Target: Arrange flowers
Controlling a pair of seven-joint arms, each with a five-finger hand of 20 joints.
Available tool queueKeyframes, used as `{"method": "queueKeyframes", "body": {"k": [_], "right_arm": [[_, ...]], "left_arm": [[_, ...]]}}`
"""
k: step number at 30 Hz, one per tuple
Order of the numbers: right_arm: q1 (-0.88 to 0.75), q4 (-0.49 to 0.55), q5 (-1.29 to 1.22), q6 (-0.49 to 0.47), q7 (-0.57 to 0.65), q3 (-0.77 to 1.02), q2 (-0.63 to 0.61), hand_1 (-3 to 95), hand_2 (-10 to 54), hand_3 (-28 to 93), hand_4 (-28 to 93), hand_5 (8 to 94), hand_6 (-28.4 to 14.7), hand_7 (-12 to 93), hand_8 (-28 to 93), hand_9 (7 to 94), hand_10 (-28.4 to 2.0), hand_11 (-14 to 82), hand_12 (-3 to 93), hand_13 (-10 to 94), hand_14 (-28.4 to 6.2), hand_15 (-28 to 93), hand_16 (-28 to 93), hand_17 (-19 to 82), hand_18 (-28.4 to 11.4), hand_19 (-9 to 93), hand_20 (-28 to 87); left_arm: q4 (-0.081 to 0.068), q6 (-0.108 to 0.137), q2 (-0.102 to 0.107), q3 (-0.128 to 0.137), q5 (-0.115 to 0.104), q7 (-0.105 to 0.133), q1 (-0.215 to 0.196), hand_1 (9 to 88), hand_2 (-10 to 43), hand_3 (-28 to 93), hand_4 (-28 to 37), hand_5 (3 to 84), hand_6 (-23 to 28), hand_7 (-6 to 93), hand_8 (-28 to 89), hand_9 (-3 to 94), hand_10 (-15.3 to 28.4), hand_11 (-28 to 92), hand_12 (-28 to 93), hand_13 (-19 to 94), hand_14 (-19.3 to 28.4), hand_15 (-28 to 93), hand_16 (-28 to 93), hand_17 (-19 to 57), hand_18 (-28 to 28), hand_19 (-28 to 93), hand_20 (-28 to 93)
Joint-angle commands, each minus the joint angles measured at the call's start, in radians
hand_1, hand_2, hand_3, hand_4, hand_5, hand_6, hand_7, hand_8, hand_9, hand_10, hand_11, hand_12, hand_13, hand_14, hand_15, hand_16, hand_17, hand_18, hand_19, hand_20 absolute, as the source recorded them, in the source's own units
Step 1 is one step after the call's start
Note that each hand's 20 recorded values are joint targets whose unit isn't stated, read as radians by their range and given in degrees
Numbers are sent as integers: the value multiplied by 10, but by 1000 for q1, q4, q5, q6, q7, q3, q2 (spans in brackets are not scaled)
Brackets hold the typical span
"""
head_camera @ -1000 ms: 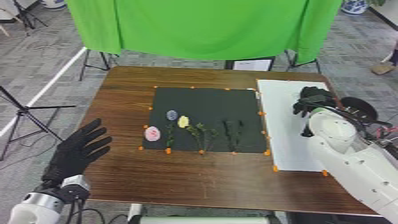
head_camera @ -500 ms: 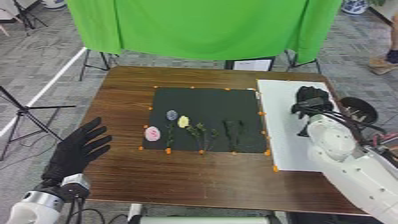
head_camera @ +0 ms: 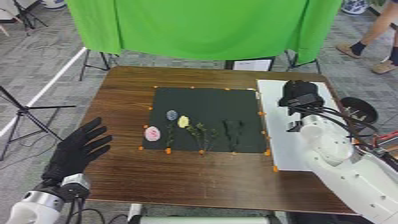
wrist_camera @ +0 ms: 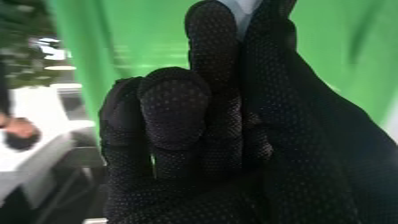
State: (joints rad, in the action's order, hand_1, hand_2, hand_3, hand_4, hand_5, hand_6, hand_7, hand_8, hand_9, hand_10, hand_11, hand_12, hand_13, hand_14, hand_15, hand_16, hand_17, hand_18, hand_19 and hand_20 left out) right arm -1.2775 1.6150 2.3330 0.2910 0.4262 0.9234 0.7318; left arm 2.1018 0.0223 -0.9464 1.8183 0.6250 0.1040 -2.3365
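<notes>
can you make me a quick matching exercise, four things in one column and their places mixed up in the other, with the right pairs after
Things
1. left hand
2. pink flower
3. right hand
4. green cloth

Places
A. over the white sheet
B. beyond the far edge of the table
C. near the left edge of the black mat
D. off to the left of the mat, fingers straight

Right pairs: 1-D, 2-C, 3-A, 4-B

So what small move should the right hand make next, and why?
Probably ease the right hand left toward the black mat: it is over the white sheet, and its thumb and a finger seem to pinch a pale thing, too little seen to name.
</notes>
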Motion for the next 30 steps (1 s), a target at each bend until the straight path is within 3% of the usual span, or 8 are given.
{"method": "queueKeyframes", "body": {"k": [1,17,30], "right_arm": [[70,120,-35,-14,-106,-64,66,477,-95,833,-283,732,37,451,15,919,-40,118,397,779,-33,652,334,322,-186,799,490],[160,54,-35,-118,-195,-230,195,474,-95,835,-283,730,39,454,13,919,-40,117,399,776,-32,660,337,321,-185,799,489],[156,6,73,-156,-230,-281,217,470,-95,837,-283,729,40,455,10,919,-41,117,397,773,-33,663,337,320,-184,800,490]], "left_arm": [[-3,-8,-3,-7,-4,-13,-2,257,3,711,-283,277,45,197,-111,239,119,205,170,177,165,340,-10,-99,203,400,108],[-4,-7,-5,-11,-4,-19,3,258,2,712,-283,277,44,199,-111,239,119,205,170,177,165,340,-9,-99,203,401,108],[-5,-6,-9,-16,-2,-18,6,258,3,711,-283,278,44,197,-110,238,119,204,170,178,165,339,-9,-99,203,400,109]]}}
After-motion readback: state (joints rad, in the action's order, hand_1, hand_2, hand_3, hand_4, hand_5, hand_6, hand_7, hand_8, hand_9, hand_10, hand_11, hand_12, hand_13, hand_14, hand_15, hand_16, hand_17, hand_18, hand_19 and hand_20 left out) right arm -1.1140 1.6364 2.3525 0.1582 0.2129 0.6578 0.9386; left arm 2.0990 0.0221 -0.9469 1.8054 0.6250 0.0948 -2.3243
